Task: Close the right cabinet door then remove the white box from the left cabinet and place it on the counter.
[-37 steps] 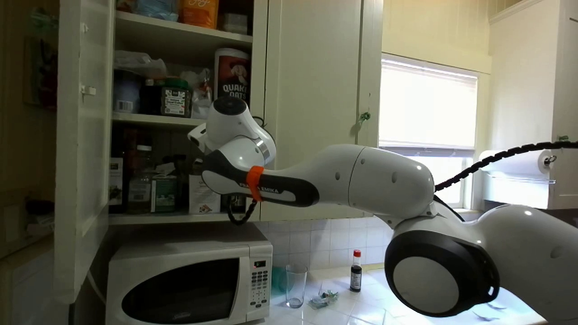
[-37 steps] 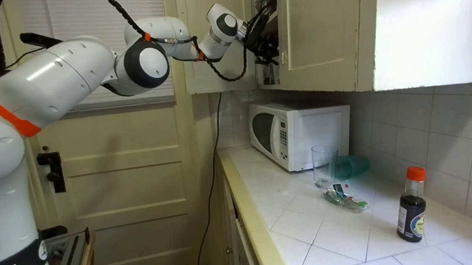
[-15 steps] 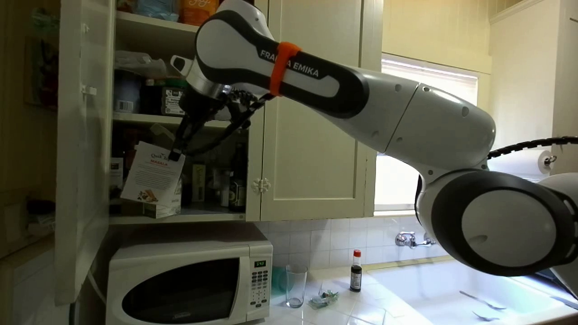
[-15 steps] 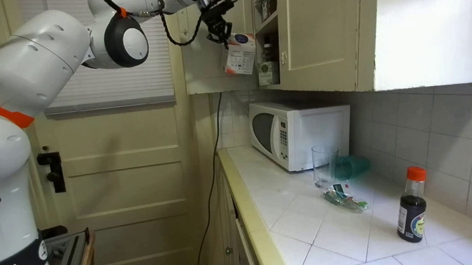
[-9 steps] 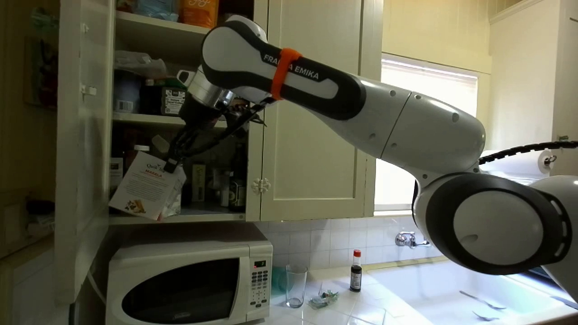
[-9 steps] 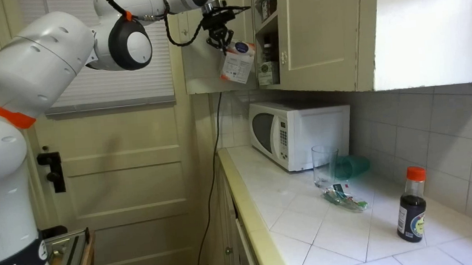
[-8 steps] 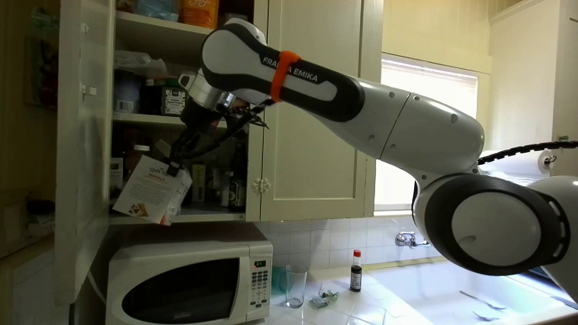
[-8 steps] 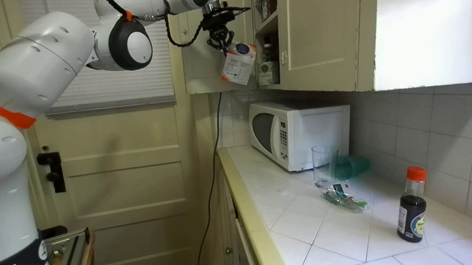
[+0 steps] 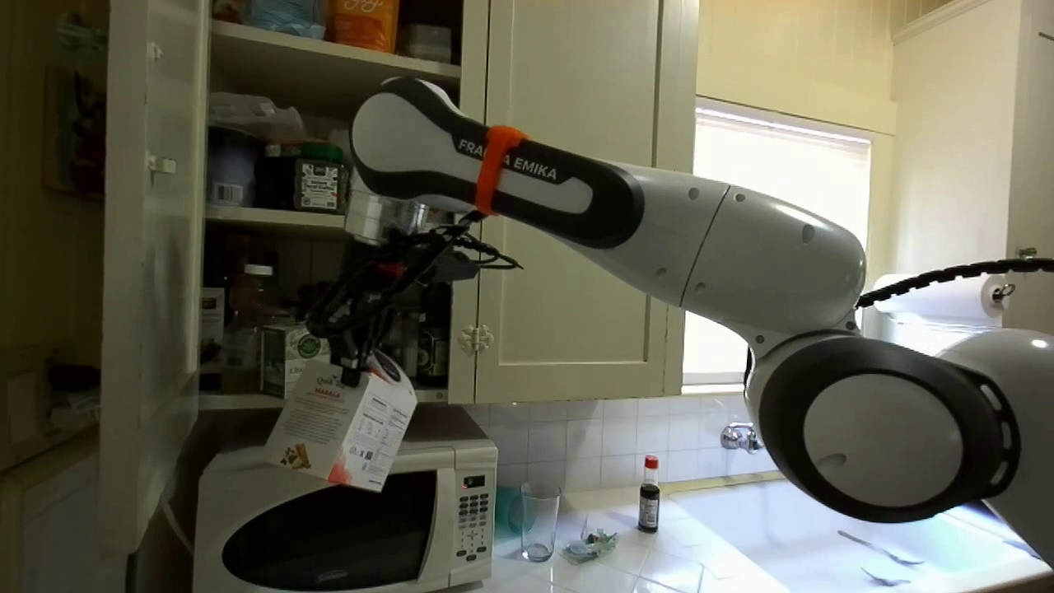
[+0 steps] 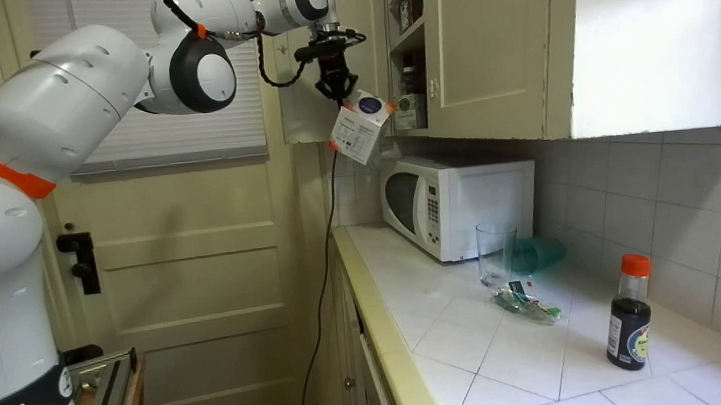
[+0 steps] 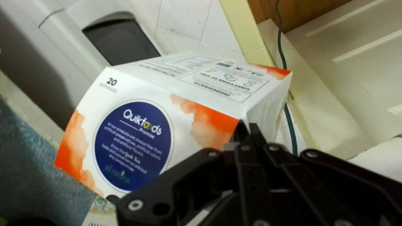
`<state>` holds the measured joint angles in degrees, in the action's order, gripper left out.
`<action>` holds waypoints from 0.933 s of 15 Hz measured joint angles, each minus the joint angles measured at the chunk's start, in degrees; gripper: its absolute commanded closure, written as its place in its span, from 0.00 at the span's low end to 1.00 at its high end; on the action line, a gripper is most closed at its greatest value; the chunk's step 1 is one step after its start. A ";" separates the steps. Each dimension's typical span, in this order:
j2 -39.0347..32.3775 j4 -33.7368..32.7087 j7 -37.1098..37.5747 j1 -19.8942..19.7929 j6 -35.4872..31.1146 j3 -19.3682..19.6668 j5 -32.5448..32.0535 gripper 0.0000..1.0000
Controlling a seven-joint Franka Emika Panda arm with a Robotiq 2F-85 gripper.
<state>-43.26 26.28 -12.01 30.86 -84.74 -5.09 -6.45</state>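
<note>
The left cabinet (image 9: 272, 217) stood open, a green-lidded jar (image 9: 319, 183) inside. Outside it, the gripper (image 9: 353, 372) pinched the white box (image 9: 342, 427) at 1 edge, and the box hung tilted in the air. Farther right, the right cabinet door (image 9: 568, 321) was closed; 1 clear glass (image 9: 539, 527) and 1 bottle (image 9: 649, 502) stood on the counter (image 9: 622, 568).

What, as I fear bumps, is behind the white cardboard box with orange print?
In an exterior view: a rectangular white microwave, a cream cabinet shelf and a green-marked white carton. There, the box hides part of each from sight.
</note>
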 measured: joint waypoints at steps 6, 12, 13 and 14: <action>-1.15 -0.58 13.78 0.30 4.46 1.64 -0.15 0.97; -1.18 -0.68 15.05 0.31 4.29 1.90 -0.22 0.99; -1.33 -0.43 15.69 0.38 3.68 2.29 -0.80 0.99; -1.61 -0.27 17.19 0.49 2.55 3.05 -1.90 0.99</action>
<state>-44.87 26.01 5.18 31.34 -82.19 -2.04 -8.35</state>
